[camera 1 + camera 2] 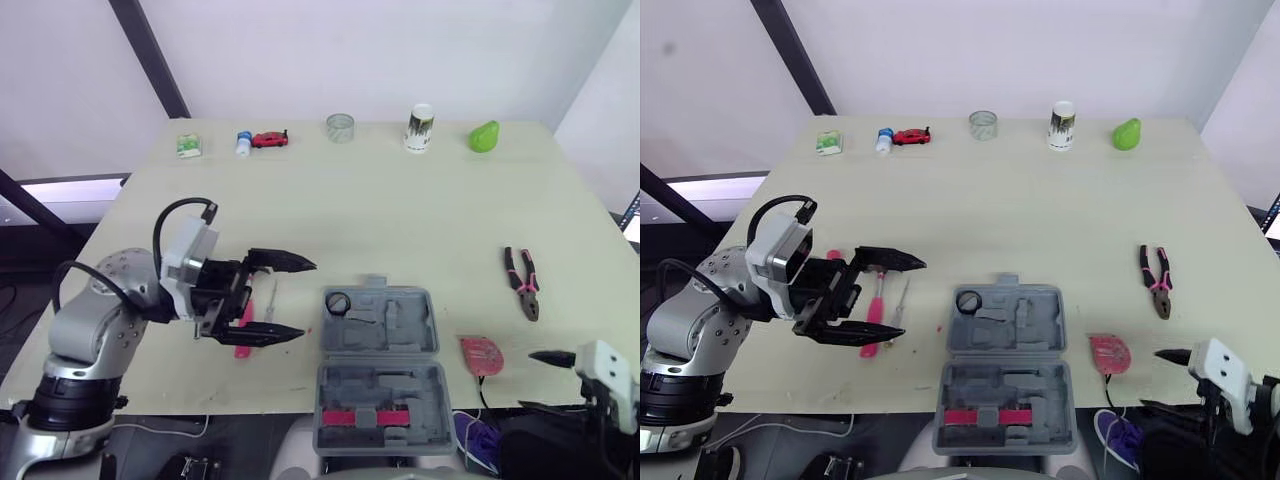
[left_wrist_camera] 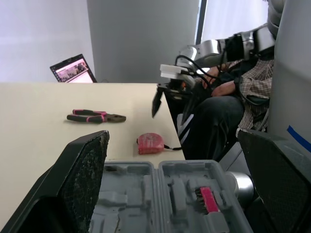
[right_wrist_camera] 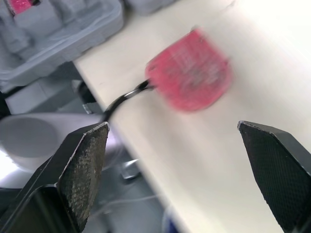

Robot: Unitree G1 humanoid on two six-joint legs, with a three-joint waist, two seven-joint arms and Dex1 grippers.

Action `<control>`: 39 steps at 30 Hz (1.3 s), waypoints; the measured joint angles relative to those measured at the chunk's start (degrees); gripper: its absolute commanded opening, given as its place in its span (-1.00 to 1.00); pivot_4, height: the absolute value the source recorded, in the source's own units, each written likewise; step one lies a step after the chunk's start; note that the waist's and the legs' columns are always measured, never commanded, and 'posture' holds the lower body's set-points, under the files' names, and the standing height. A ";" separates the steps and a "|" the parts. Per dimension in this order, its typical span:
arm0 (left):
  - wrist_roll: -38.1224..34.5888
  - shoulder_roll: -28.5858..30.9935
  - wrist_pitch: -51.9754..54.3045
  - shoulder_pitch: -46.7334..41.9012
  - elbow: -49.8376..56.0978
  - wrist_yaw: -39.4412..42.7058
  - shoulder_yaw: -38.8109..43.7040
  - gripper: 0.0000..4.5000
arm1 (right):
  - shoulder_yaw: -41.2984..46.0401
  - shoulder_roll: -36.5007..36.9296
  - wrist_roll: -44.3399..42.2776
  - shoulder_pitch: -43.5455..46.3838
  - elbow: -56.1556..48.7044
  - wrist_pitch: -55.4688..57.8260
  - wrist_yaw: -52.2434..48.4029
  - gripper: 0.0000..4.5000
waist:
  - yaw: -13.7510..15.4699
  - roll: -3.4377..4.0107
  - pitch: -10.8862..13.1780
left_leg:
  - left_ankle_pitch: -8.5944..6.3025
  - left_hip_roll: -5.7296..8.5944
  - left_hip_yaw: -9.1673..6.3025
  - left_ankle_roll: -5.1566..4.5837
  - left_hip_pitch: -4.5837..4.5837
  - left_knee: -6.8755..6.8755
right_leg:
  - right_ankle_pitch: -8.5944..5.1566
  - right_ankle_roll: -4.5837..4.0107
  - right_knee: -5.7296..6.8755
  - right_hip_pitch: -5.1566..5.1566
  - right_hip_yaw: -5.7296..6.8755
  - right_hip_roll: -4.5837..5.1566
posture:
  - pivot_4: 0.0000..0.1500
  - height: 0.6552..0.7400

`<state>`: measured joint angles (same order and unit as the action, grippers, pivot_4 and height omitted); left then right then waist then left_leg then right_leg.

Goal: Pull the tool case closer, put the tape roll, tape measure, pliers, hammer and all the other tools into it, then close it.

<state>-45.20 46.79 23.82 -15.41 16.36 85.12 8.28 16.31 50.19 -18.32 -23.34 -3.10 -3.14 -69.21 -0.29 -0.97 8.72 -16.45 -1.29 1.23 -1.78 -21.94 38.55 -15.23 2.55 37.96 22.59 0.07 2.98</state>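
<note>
Grey tool case (image 1: 420,330) open, flat; pink tape measure (image 1: 481,353) just right; pliers (image 1: 522,283) beyond.

Left gripper (image 1: 308,299) points toward the right, fingers spread wide; right gripper (image 1: 527,380) likewise spread.

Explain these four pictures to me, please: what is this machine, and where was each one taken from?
It is a two-armed humanoid robot. Two pictures look down from its head; the other two come from cameras on its wrists, looking between two black fingers. On the table lie an open grey tool case, a red tape measure, pliers and a pink-handled screwdriver; a clear glass and a toy car sit at the far edge. The left gripper and right gripper are both open, holding nothing.
</note>
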 measured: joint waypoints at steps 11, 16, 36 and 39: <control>3.01 1.47 -5.13 -0.68 -0.88 2.78 -1.52 1.00 | -12.69 -0.30 7.00 20.09 22.26 -23.83 -10.99 0.98 | -0.35 0.01 0.05 | 0.01 -0.03 0.00 0.01 0.03 0.14 | 0.01 0.00 0.03 -0.07 0.01 0.01 | 1.00 1.00; 7.85 6.49 -14.99 0.39 -2.62 3.73 -4.68 1.00 | -16.54 -1.44 9.77 26.11 24.57 -24.79 -10.05 0.98 | -0.35 0.11 0.09 | 0.01 -0.06 0.03 0.01 0.03 0.13 | 0.02 -0.01 0.04 -0.05 -0.04 0.02 | 1.00 1.00; 6.13 6.11 -16.22 2.33 -3.21 3.85 -4.94 1.00 | -23.55 -1.96 13.59 33.39 31.83 -25.92 -9.94 0.98 | -0.30 0.16 0.13 | 0.00 -0.06 0.04 0.00 -0.01 0.19 | 0.02 0.00 0.07 -0.03 -0.02 0.06 | 1.00 1.00; 5.81 6.11 -16.22 2.35 -3.22 3.85 -4.80 1.00 | -23.79 -2.24 13.50 33.39 31.82 -25.92 -9.90 0.98 | -0.34 0.16 0.13 | 0.00 -0.07 0.03 0.00 0.00 0.19 | 0.02 0.00 0.07 -0.03 -0.02 0.05 | 1.00 1.00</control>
<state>-39.39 52.90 7.59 -13.06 13.14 88.97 3.49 -7.49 47.95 -4.82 10.05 28.73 -29.06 -79.11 -0.62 -0.81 8.85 -16.45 -1.36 1.26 -1.77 -21.94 38.74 -15.21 2.55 38.03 22.55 0.05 3.02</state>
